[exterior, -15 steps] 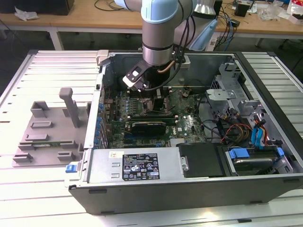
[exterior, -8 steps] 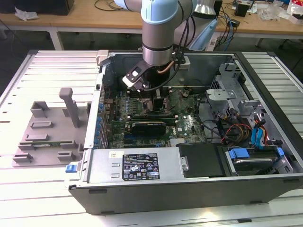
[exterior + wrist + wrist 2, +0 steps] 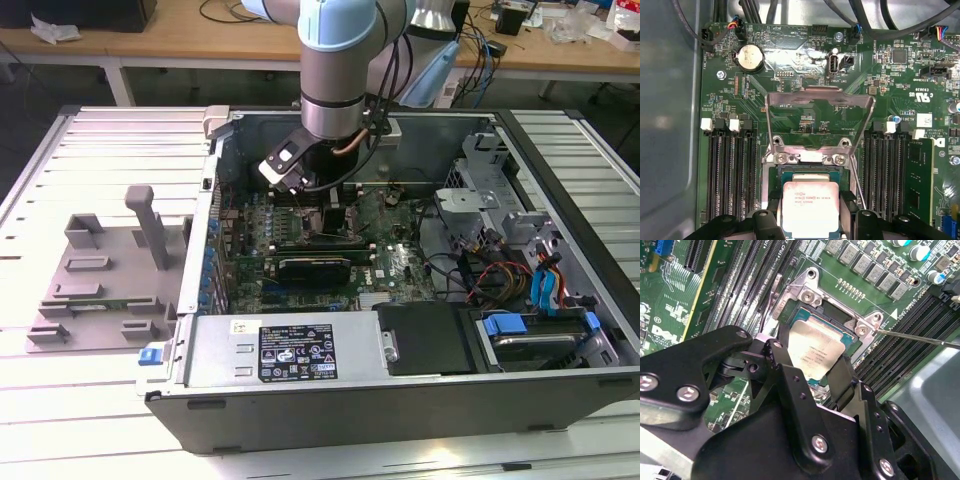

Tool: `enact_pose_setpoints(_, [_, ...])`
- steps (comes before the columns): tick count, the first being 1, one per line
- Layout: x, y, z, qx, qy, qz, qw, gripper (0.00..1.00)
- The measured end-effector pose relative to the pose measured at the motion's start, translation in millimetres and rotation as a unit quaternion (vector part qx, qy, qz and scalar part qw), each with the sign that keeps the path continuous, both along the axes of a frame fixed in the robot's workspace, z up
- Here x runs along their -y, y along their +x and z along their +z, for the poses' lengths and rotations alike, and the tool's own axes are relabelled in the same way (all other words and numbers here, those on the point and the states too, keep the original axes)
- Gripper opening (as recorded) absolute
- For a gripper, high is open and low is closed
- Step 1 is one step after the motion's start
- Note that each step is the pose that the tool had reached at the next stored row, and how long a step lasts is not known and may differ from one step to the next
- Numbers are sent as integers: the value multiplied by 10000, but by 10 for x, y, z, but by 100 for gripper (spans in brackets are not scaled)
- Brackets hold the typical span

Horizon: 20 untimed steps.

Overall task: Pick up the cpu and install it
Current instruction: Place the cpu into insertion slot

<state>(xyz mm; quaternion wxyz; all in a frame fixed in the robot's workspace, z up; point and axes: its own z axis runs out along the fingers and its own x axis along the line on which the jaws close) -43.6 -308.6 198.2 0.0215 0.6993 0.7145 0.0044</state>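
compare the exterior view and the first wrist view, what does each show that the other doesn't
Exterior view: the whole open dark metal computer case, the silver-and-blue robot arm reaching into it, and a grey plastic fixture block on the exterior view's left.
First wrist view: the silvery square flat cpu between the fingers of the black end effector, the raised metal socket frame, a round silver coin battery.
Both: the green motherboard.

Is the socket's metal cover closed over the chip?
No, in the first wrist view the metal cover stands flipped open, leaving the chip bare.
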Motion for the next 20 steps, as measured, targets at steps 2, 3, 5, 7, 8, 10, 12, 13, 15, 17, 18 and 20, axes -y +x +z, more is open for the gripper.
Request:
enact_pose_setpoints(2, [1, 0, -1, -1, -1, 0, 10000, 54])
enact_pose_setpoints(3, [0, 2, -1, -1, 0, -1, 10000, 54])
enact_pose_setpoints(5, [1, 3, -1, -1, -1, 0, 10000, 54])
enact_pose_setpoints(7, [0, 7, -2, -1, -1, -4, 10000, 54])
enact_pose_setpoints(8, [0, 8, -2, -1, -1, -5, 10000, 54])
enact_pose_setpoints(10, [1, 9, -3, -1, -1, -8, 10000, 54])
enact_pose_setpoints(12, [1, 10, -3, 0, -1, -8, 10000, 54])
enact_pose_setpoints(13, [1, 10, -3, -1, -1, -8, 10000, 54])
enact_pose_setpoints(15, [0, 10, -3, 0, 0, -8, 10000, 55])
enact_pose_setpoints(17, [0, 10, -3, 0, 0, -8, 10000, 61])
enact_pose_setpoints(18, [0, 11, 5, -1, -1, -8, 10000, 61])
enact_pose_setpoints(20, [0, 11, 13, 0, 7, -8, 10000, 61])
